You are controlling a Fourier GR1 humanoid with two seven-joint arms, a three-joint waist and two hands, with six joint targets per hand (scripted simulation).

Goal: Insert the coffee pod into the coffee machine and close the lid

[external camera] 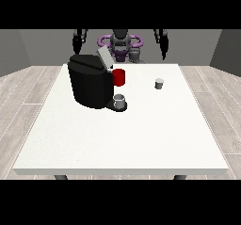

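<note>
A black coffee machine stands on the left half of the white table, its grey lid tilted up and open. A red part shows at its front, and a grey cup sits on its base below. The small grey coffee pod stands alone on the table to the right of the machine. Both hands hang raised behind the table's far edge, away from everything: the hand at the view's left and the hand at the view's right.
The robot's torso is behind the table's far edge. Wooden floor surrounds the table.
</note>
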